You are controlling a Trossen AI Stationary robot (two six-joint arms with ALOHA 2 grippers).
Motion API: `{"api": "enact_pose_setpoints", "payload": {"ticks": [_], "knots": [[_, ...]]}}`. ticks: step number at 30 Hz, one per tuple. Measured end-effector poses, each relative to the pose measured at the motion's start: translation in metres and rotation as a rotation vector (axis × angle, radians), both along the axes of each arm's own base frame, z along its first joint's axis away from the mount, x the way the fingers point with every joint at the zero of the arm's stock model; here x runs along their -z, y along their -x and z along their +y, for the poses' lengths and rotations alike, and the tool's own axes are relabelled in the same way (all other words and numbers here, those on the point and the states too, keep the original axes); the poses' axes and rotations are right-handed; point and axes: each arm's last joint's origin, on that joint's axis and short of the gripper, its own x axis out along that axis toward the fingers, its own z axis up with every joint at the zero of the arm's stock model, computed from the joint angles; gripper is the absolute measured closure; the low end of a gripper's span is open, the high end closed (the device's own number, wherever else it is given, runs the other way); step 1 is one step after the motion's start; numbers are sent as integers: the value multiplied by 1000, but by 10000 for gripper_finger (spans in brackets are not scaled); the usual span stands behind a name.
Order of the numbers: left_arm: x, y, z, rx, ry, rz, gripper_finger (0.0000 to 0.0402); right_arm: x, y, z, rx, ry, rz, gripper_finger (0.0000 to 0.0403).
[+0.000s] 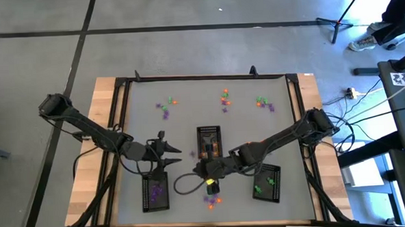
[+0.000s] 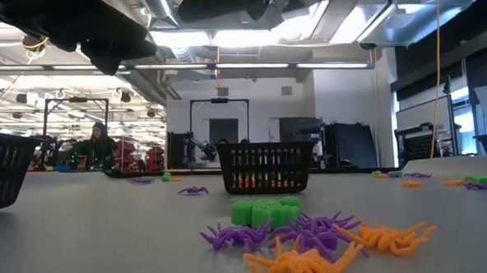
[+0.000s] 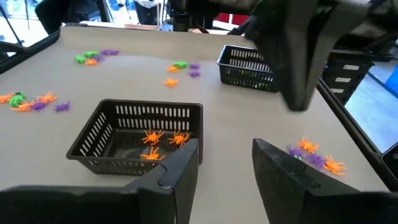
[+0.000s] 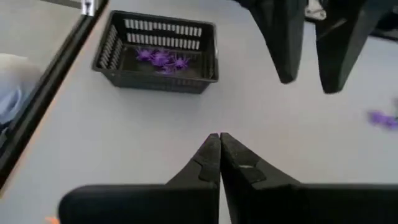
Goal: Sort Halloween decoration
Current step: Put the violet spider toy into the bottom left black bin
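Left gripper hangs released, fingers apart, over bare table between the left tray and the middle tray; nothing in it. Right gripper is clenched with fingertips touching and nothing between them, sitting just near-side of the middle tray, above the near pile of spiders. Left tray holds purple spiders, middle tray holds orange spiders, right tray holds green ones. Unsorted spiders: the near-centre pile of purple, orange and green, plus three small clusters along the far side of the table, at left, centre and right.
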Motion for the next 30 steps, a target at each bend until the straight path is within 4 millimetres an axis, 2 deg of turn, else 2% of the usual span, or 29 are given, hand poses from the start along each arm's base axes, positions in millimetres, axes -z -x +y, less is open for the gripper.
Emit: {"api": "enact_pose_setpoints", "payload": {"ticks": [7, 11, 19, 25, 30], "knots": [[7, -2, 2, -24, 10, 46, 259, 26, -5, -18, 100, 9, 131, 358], [19, -11, 10, -69, 13, 95, 260, 30, -1, -23, 174, 47, 182, 349], [47, -32, 27, -124, 24, 232, 261, 6, 19, -11, 263, 145, 126, 348], [69, -54, 33, -112, 36, 344, 261, 0, 27, 0, 274, 200, 93, 348], [80, -70, 33, -64, 45, 395, 261, 2, 30, 2, 277, 209, 116, 348]]}}
